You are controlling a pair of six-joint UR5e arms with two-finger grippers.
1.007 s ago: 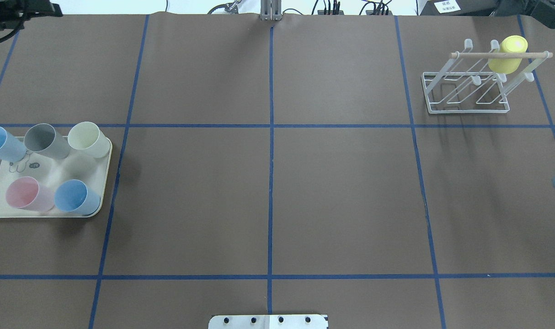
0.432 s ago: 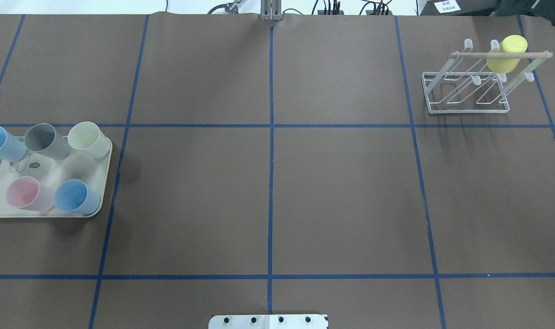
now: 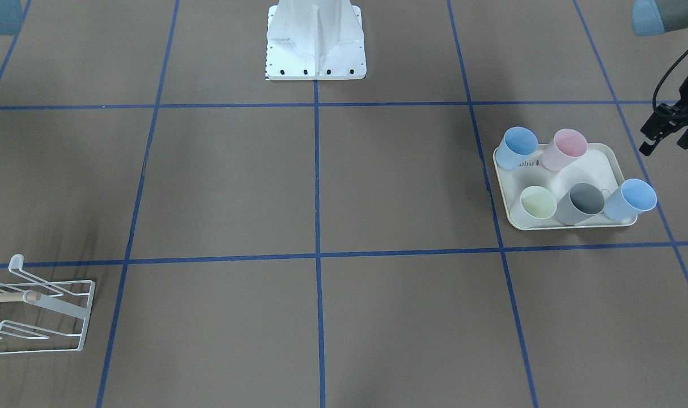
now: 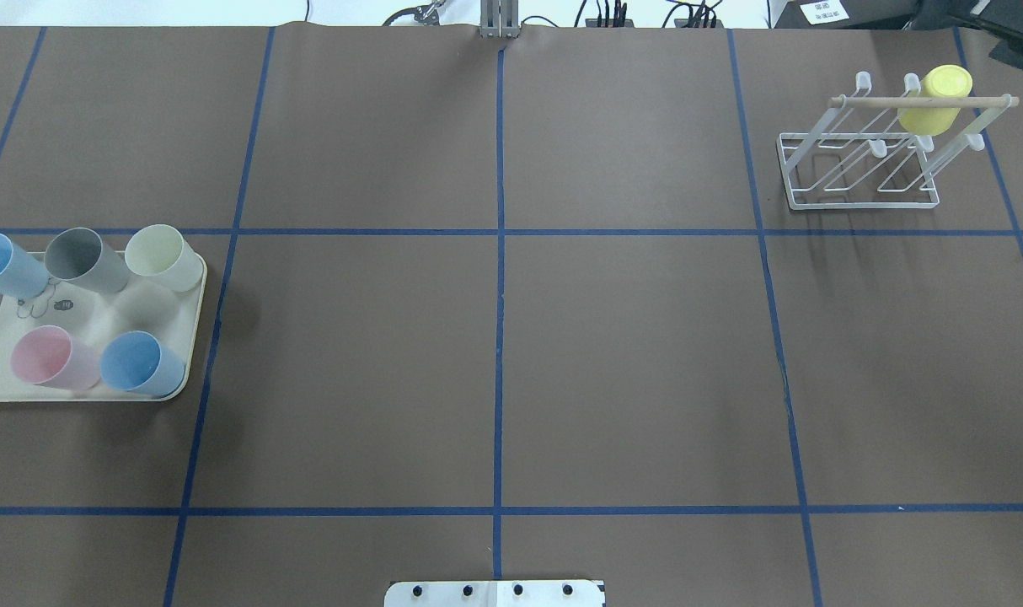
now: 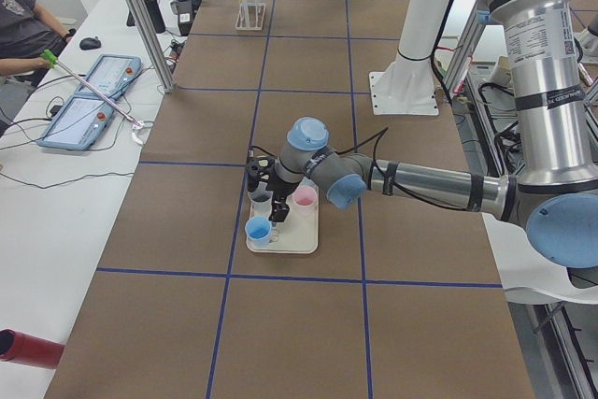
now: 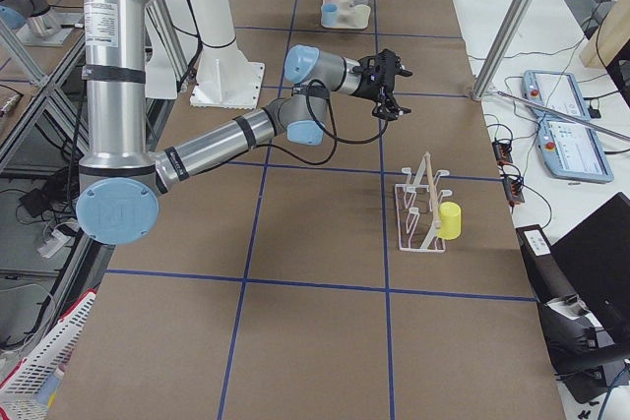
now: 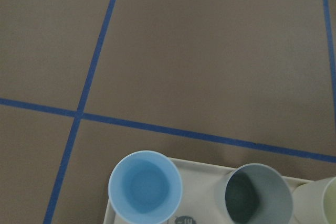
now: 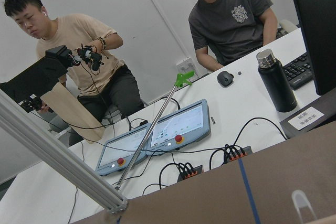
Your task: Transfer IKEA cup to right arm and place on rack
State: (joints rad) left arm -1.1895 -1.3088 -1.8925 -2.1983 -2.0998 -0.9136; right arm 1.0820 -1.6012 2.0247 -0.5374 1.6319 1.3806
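Several IKEA cups stand on a cream tray (image 4: 99, 310): two blue (image 4: 6, 265), one grey (image 4: 82, 260), one pale yellow (image 4: 162, 255) and one pink (image 4: 48, 358). In the front-facing view my left gripper (image 3: 668, 141) hangs open and empty above the table, just beyond the tray's outer side. The left wrist view looks down on a blue cup (image 7: 145, 187) and the grey cup (image 7: 257, 195). The white wire rack (image 4: 865, 160) holds a yellow cup (image 4: 934, 99) upside down on a prong. My right gripper (image 6: 392, 86) is raised high, away from the rack; it is open.
The robot base (image 3: 315, 39) stands at the table's near middle. Blue tape lines (image 4: 499, 253) divide the brown table top. Two people (image 8: 231, 19) sit at a white desk beyond the far edge, with tablets (image 8: 178, 127) and a black bottle (image 8: 275, 80).
The dark arm parts at the overhead view's top-left and left edges and the blue arm joint at its right edge have gone out of that view. Cups and rack have not moved.
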